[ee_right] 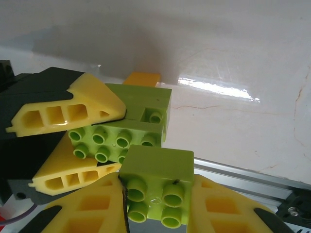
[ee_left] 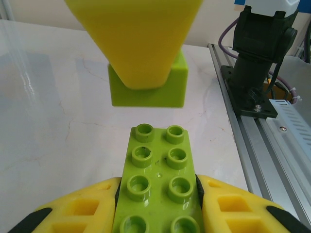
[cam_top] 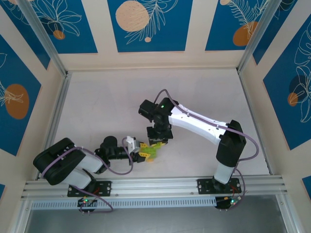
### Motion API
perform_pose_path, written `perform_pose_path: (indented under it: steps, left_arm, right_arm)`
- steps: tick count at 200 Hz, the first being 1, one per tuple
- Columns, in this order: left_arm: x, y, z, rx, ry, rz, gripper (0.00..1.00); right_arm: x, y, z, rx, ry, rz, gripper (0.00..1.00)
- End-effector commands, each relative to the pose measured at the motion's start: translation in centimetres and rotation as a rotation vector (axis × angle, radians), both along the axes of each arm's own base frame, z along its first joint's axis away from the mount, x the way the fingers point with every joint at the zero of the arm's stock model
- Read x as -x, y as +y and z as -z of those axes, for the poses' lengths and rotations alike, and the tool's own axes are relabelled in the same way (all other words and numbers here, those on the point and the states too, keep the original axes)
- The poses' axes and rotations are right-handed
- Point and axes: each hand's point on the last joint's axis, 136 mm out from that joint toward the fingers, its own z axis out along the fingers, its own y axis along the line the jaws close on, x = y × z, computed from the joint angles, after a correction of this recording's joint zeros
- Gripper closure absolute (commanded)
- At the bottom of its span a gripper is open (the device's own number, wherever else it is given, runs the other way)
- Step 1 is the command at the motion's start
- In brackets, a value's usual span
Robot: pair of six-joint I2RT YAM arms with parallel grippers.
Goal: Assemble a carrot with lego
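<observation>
Right wrist: orange brick [ee_right: 142, 78] sits mostly hidden behind lime-green bricks [ee_right: 138, 99].

A white table [cam_top: 121, 107] is closed in by cream walls [cam_top: 194, 59]. Blue panels [cam_top: 165, 29] with orange circles are shown on them. A metal rail [cam_top: 155, 183] is fixed along the table's near edge.

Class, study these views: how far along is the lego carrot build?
Done: the left gripper holds a partly built carrot: a long lime-green brick, another green brick at its far end, an orange brick beyond. In hand: the right gripper holds a square lime-green brick above the long brick's studs, not yet pressed on. Left: seating it, then any further bricks.
</observation>
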Motion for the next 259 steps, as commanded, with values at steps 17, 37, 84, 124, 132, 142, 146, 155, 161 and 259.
perform_pose_path:
  steps: [17, 37, 84, 124, 132, 142, 146, 155, 161, 259]
  left_arm:
    - [0.4, -0.3, 0.5, -0.024, -0.002, 0.022, 0.71]
    - [0.4, -0.3, 0.6, -0.027, 0.001, 0.022, 0.71]
    - [0.4, -0.3, 0.6, -0.027, 0.0, 0.021, 0.72]
    - [0.4, -0.3, 0.5, -0.026, -0.001, 0.019, 0.72]
    - [0.3, -0.3, 0.5, -0.026, -0.001, 0.018, 0.72]
    - [0.3, -0.3, 0.5, -0.027, -0.001, 0.017, 0.72]
    - [0.3, -0.3, 0.5, -0.027, -0.002, 0.016, 0.72]
    - [0.3, -0.3, 0.6, -0.028, -0.001, 0.016, 0.72]
    - [0.3, -0.3, 0.6, -0.028, 0.0, 0.016, 0.72]
    - [0.2, -0.3, 0.6, -0.031, 0.003, 0.013, 0.72]
  right_arm:
    - [1.1, 0.3, 1.4, 0.026, 0.05, 0.031, 0.79]
    - [1.3, 0.2, 1.8, 0.034, 0.058, 0.041, 0.79]
    - [1.7, -0.1, 2.8, 0.045, 0.07, 0.052, 0.79]
    - [1.9, -0.4, 3.5, 0.057, 0.078, 0.059, 0.79]
    - [1.9, -0.4, 3.6, 0.057, 0.079, 0.063, 0.79]
    - [2.0, -0.4, 3.8, 0.058, 0.082, 0.066, 0.79]
    - [2.0, -0.4, 3.9, 0.059, 0.083, 0.068, 0.79]
    - [2.1, -0.4, 4.0, 0.058, 0.088, 0.072, 0.79]
    - [2.2, -0.4, 4.2, 0.061, 0.09, 0.075, 0.79]
    - [2.6, -1.2, 6.3, 0.138, 0.07, 0.058, 0.78]
